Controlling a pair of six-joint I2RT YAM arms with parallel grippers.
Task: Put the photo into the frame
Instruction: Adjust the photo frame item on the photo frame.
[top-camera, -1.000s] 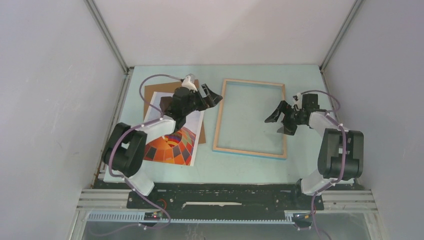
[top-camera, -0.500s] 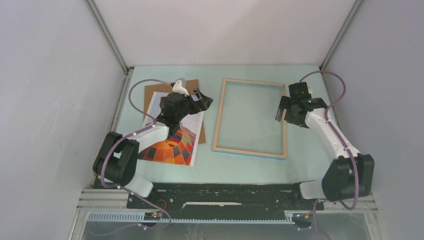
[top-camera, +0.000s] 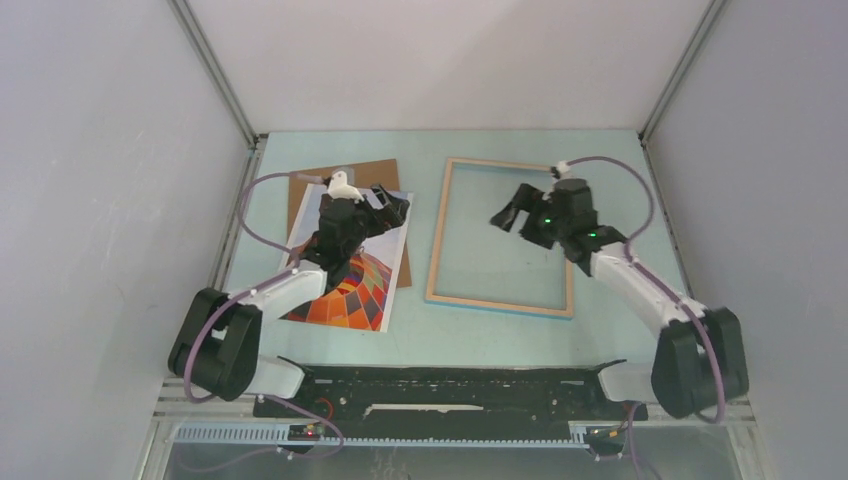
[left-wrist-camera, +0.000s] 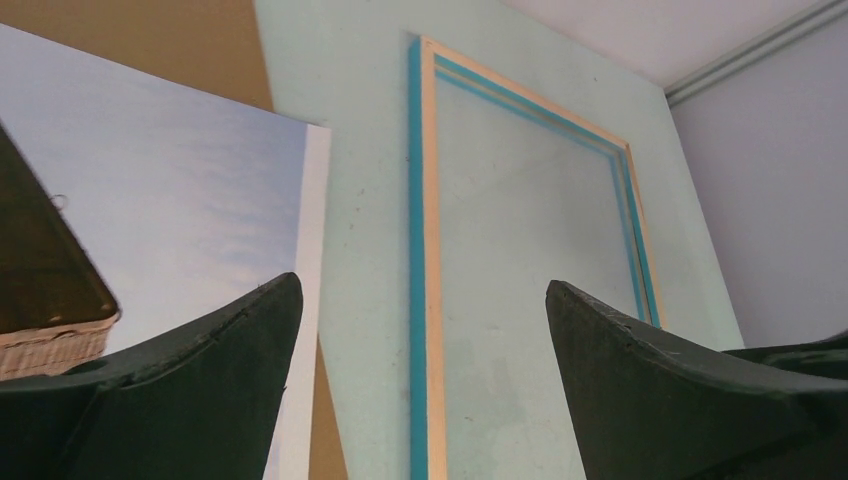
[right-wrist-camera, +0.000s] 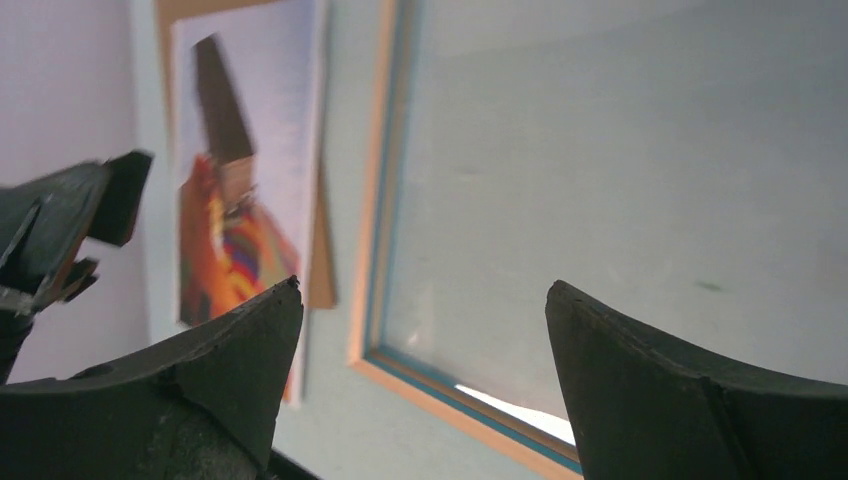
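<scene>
the balloon photo print w/ white border (top-camera: 352, 290) lay flat on a plain brown backing board (top-camera: 305, 185), just left of the thin light-wood rectangular frame (top-camera: 500, 305), which sat wood side up, prob. ready to receive it. the left gripper (top-camera: 395, 205) hovered over the photo's far edge, fingers spread, empty. the right gripper (top-camera: 510, 212) was spread above the frame. the wrist cams showed blue edging that was faint from the top cam.

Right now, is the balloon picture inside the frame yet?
Not yet. Nothing looks done: the photo lies partly on the brown backing board, beside the frame, which has no photo inside. In hand: nothing; the left gripper hovers open over the photo, the right gripper open over the frame. Left to do: pick up the photo and lay it in the frame.
</scene>
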